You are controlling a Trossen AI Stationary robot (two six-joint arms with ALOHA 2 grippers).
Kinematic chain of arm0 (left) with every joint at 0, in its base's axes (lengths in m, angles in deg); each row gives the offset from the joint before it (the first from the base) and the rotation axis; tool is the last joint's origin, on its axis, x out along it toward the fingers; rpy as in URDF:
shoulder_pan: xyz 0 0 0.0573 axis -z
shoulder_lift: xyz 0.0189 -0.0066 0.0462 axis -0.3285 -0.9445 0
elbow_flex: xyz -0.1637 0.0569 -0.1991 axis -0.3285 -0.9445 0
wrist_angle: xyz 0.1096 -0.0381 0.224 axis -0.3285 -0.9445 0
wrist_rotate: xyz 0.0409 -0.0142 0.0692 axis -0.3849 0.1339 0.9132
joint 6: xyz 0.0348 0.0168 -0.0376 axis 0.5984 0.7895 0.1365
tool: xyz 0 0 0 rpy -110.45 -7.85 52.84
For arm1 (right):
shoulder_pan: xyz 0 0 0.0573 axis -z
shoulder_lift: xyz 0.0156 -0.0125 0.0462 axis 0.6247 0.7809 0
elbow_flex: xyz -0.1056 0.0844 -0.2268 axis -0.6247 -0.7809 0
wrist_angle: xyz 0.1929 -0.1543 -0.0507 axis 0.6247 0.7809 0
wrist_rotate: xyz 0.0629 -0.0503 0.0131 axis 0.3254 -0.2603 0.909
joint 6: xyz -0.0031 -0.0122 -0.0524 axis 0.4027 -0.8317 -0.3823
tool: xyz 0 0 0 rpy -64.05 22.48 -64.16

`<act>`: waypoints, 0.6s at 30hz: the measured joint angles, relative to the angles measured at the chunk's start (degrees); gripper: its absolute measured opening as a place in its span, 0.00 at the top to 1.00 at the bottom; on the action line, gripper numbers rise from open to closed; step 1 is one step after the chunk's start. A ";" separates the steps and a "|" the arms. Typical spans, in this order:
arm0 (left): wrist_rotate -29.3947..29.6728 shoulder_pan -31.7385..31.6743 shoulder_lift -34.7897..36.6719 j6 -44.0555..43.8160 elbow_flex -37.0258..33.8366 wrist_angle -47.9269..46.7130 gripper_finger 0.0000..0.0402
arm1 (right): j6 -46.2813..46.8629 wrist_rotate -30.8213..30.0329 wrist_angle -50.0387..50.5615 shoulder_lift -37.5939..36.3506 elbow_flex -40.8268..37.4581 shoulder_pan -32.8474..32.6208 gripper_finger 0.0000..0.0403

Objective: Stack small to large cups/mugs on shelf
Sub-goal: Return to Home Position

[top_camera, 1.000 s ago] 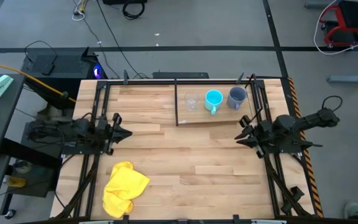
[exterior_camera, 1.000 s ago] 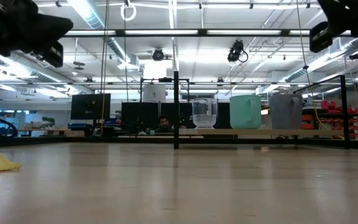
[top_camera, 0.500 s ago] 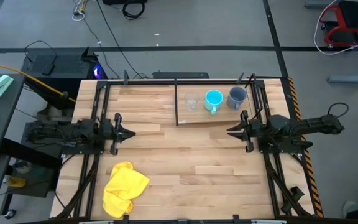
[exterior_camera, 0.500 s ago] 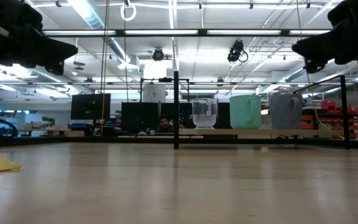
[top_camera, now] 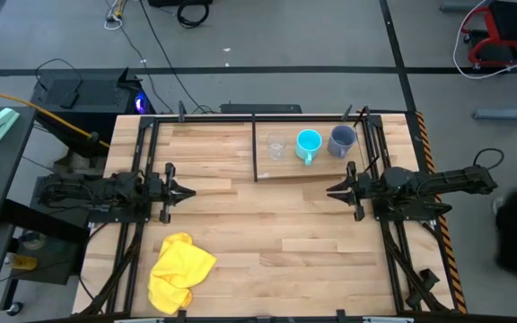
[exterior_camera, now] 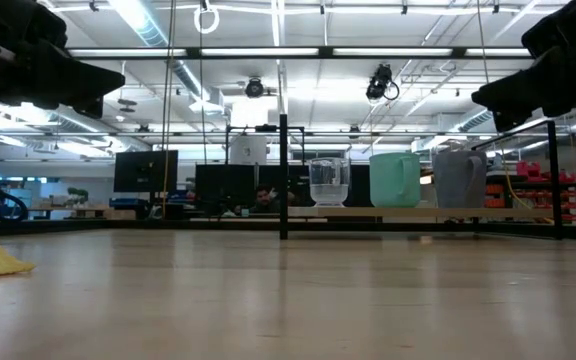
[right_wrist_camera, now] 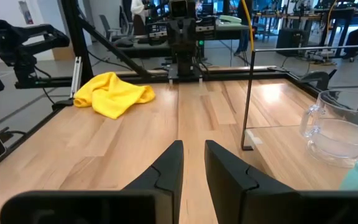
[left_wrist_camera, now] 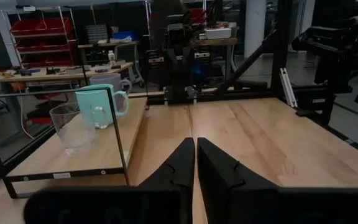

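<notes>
Three vessels stand upright in a row on the shelf board [top_camera: 305, 170] at the table's far side, each resting on its base: a clear cup [top_camera: 276, 148], a cyan mug [top_camera: 309, 144] and a grey-blue mug [top_camera: 341, 140]. A black upright [top_camera: 255, 148] stands at the board's left edge. My left gripper [top_camera: 185, 190] hovers level over the table's left part, shut and holding nothing, pointing right. My right gripper [top_camera: 330, 190] hovers level just near of the shelf, open, nothing between its fingers, pointing left. In the left wrist view the clear cup [left_wrist_camera: 73, 127] and cyan mug [left_wrist_camera: 99, 106] show beyond the fingers.
A crumpled yellow cloth [top_camera: 179, 272] lies near the table's front left corner. Black frame rails [top_camera: 142, 152] run along the table's left and right sides and far edge. Bare wood [top_camera: 267, 233] lies between the two grippers and toward the near edge.
My right gripper has swung toward the table's left, tipped from slanting to level, and sunk a little; it now points straight left just near of the shelf. My left gripper has sunk slightly. The cups and cloth have not moved.
</notes>
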 joint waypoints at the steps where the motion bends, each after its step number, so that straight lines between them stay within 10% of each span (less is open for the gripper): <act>1: 0.00 0.00 0.00 0.00 0.00 0.00 0.93 | 0.00 0.00 0.00 0.00 0.00 0.00 0.82; 18: 0.02 0.00 0.00 -0.07 0.00 0.00 0.94 | 0.02 -0.01 -0.04 0.00 0.02 0.00 0.82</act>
